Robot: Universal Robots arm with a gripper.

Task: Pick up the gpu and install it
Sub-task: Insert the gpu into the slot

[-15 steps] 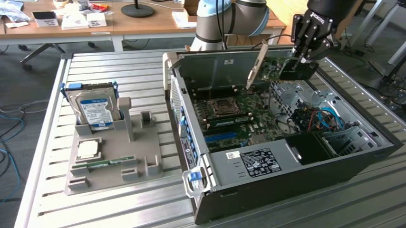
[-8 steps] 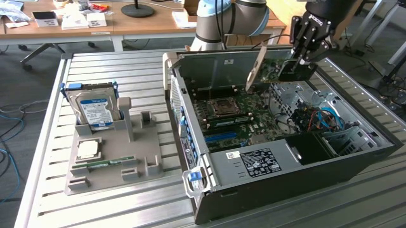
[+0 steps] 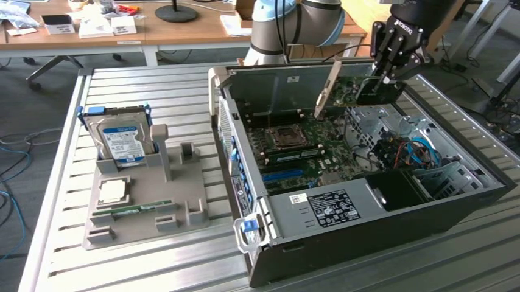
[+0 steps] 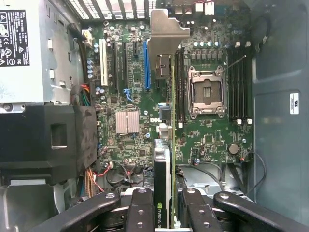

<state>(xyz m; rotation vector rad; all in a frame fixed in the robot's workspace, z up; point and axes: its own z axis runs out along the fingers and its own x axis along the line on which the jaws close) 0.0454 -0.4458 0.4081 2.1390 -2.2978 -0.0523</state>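
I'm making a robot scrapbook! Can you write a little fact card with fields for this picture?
pincer: black metal pincer, shut
holding: thin green graphics card with silver metal bracket
where: above green motherboard inside open dark grey metal computer case
installed: not yet
nearby: silver hard drive with blue-white label, upright in grey plastic stand
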